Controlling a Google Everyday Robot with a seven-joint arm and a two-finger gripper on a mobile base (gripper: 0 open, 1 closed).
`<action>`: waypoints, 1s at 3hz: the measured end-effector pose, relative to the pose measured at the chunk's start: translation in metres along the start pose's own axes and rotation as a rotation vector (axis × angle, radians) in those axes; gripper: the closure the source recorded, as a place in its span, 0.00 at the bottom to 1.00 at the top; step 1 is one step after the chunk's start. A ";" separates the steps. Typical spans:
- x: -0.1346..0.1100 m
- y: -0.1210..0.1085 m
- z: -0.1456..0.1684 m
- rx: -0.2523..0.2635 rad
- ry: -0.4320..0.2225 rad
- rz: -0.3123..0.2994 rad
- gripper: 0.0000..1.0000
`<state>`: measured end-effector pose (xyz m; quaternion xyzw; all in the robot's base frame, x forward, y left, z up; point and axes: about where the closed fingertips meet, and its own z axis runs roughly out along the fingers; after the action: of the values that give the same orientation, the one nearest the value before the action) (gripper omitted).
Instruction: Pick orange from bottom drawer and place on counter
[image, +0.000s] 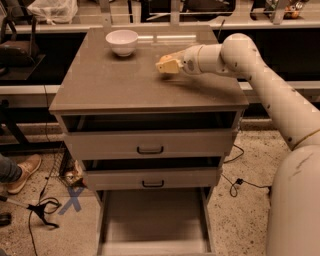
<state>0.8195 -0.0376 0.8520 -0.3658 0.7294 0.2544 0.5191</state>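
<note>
My gripper (165, 66) is low over the counter (110, 85), right of its middle, at the end of the white arm (235, 52) that reaches in from the right. Its tip looks pale yellow-tan. No orange shows as a separate thing anywhere; it is held in the gripper. The bottom drawer (152, 220) is pulled out at the foot of the cabinet, and the part of its flat grey floor that shows is bare.
A white bowl (122, 42) stands at the back left of the counter. The two upper drawers (150, 145) stand slightly ajar. A person's shoe (22, 172) and cables (42, 210) lie on the floor at the left. My own body (295, 205) fills the right edge.
</note>
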 end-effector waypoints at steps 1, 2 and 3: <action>-0.001 -0.006 0.006 0.030 -0.003 0.000 0.84; -0.001 -0.008 0.011 0.048 -0.006 -0.002 0.61; 0.001 -0.009 0.014 0.054 0.001 -0.002 0.30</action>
<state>0.8344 -0.0326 0.8463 -0.3526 0.7358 0.2340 0.5287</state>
